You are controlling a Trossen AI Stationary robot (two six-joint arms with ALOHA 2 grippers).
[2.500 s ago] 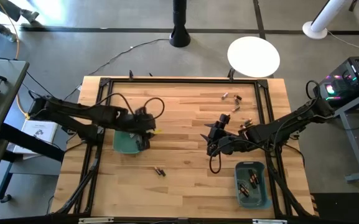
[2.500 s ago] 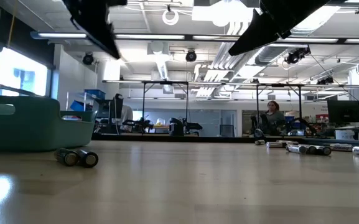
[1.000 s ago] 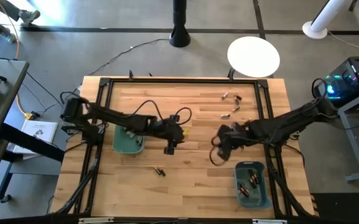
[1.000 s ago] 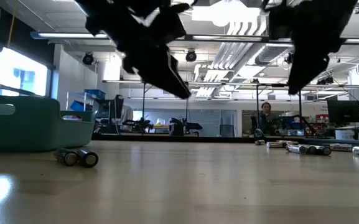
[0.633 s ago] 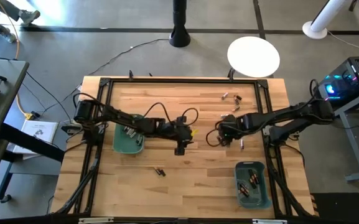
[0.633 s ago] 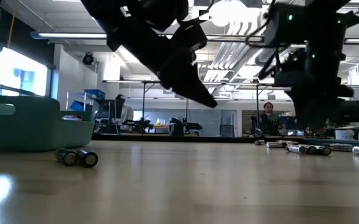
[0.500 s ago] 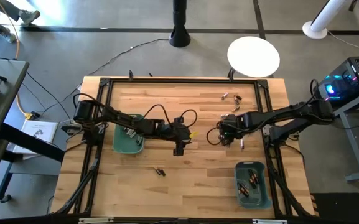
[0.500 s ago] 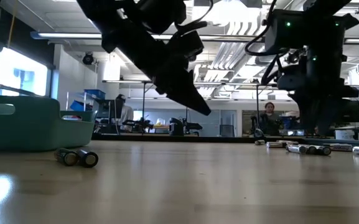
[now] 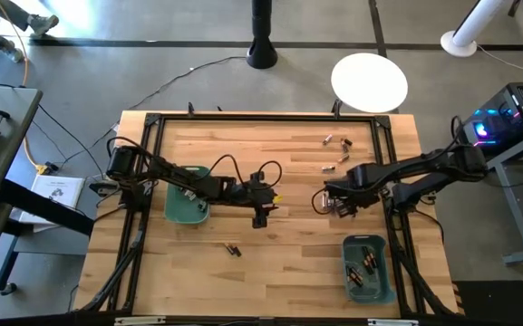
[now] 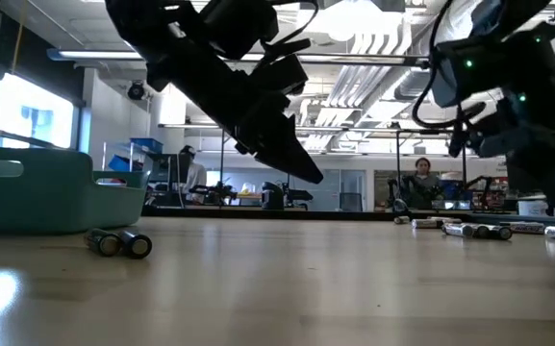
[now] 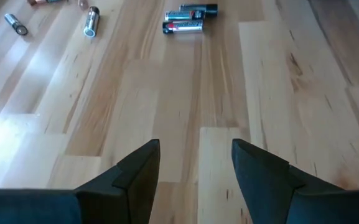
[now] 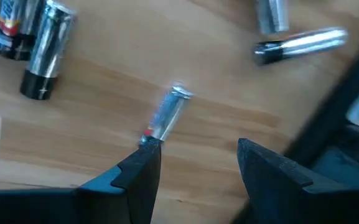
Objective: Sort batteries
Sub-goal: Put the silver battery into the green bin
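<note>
Two dark batteries lie side by side on the wood near the table's front. More batteries lie scattered at the far right. My left gripper hangs open over bare wood mid-table; its wrist view shows mostly silvery batteries ahead. My right gripper stands open, pointing steeply down over the right group. A slim silvery battery lies just beyond one fingertip, with thicker cells beside it. Nothing sits between either pair of fingers.
A teal bin with batteries stands at the left under my left arm. A second teal bin with batteries stands at the front right. A black frame rail runs along the table's right side. Bare wood lies between the arms.
My left gripper has come down and a little toward the table's right edge, rolling slightly. My right gripper has swung toward the table's right edge and sunk, tipping to point steeply down over the right group of batteries. Both have stayed open. No battery has moved.
</note>
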